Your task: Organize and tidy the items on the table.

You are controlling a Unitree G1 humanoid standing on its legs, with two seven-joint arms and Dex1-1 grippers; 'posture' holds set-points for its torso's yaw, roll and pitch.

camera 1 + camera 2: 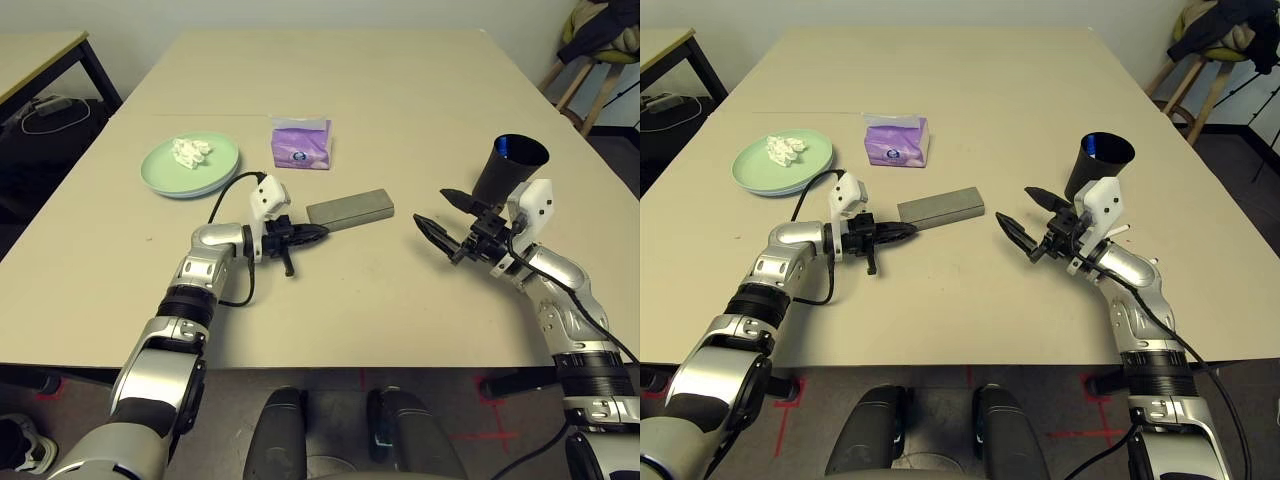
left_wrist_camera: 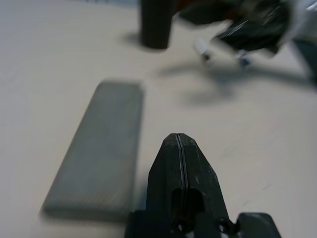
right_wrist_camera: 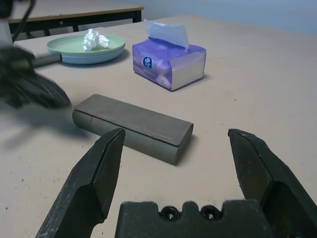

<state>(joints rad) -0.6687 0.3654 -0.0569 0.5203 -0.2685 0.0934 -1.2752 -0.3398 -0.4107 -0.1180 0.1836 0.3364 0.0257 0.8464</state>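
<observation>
A grey glasses case (image 1: 350, 209) lies at the middle of the beige table (image 1: 400, 90). My left gripper (image 1: 322, 232) is shut and empty, its tip close beside the case's near left end (image 2: 99, 148); I cannot tell whether they touch. Right of the case my right gripper (image 1: 432, 206) stands open with nothing between its fingers, pointing at the case (image 3: 132, 126). Just behind it stands the black cup (image 1: 510, 168). A purple tissue pack (image 1: 300, 145) sits behind the case. At the left, a pale-green plate (image 1: 165, 165) stacked on a light-blue one holds a crumpled white tissue (image 1: 190, 150).
A smaller black-legged desk (image 1: 40, 50) stands off the far left corner, with cables on the floor beneath it. A wooden stool (image 1: 590, 75) with dark clothing on it is at the far right. Bare tabletop lies between my arms and the front edge.
</observation>
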